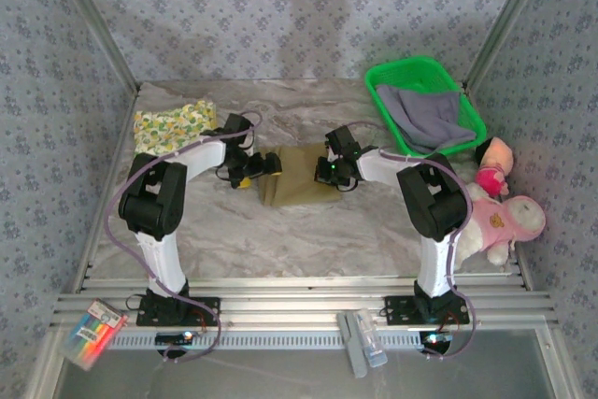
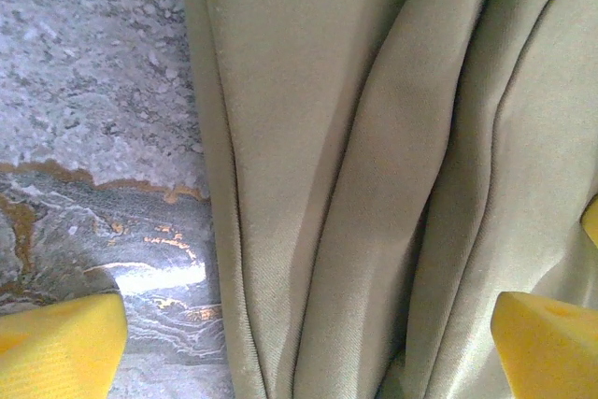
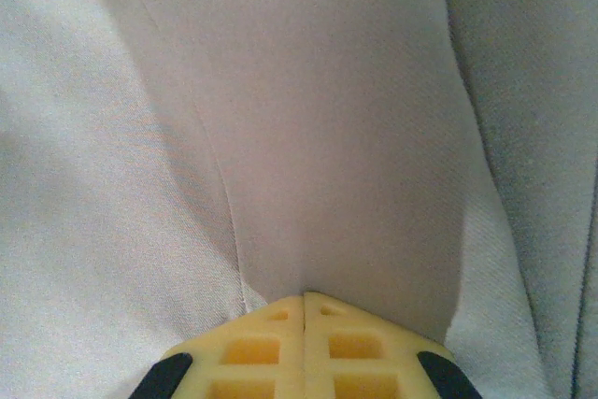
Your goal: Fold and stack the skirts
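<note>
1 olive skirt (image 1: pixel 297 186), pinched in right tool (image 3: pixel 304 298)

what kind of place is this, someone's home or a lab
Probably a staged robot test booth, not a home: patterned wall panels in a metal frame, a marble-look table, and robot arms bolted to aluminium rails, handling an olive skirt.
</note>
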